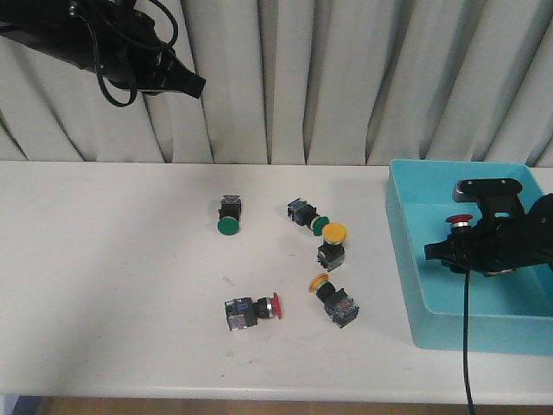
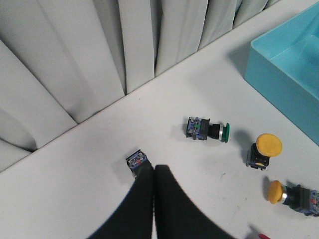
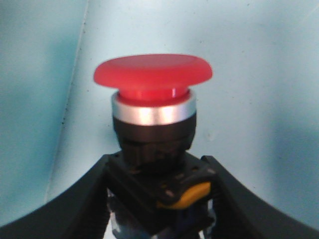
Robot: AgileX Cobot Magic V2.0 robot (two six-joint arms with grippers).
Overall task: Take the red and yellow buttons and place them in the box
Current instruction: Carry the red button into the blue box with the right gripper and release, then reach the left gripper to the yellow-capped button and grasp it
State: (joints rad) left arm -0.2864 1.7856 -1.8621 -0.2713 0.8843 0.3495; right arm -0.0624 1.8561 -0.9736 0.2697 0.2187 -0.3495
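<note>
Right wrist view shows the right end effector [image 3: 157, 199] clamped on a red button [image 3: 153, 99], the box [image 3: 264, 74] floor beneath it; released tilted, it may roll or bounce. Left end effector [image 2: 153, 172], fingers together, holds nothing

I've got a white surface [image 1: 112, 285] here with the light-blue box [image 1: 406, 259] sitting at its right end. Loose on it: two green buttons [image 1: 228, 214] [image 1: 305, 213], two yellow ones [image 1: 332, 245] [image 1: 333, 297], one red [image 1: 251, 311].
</note>
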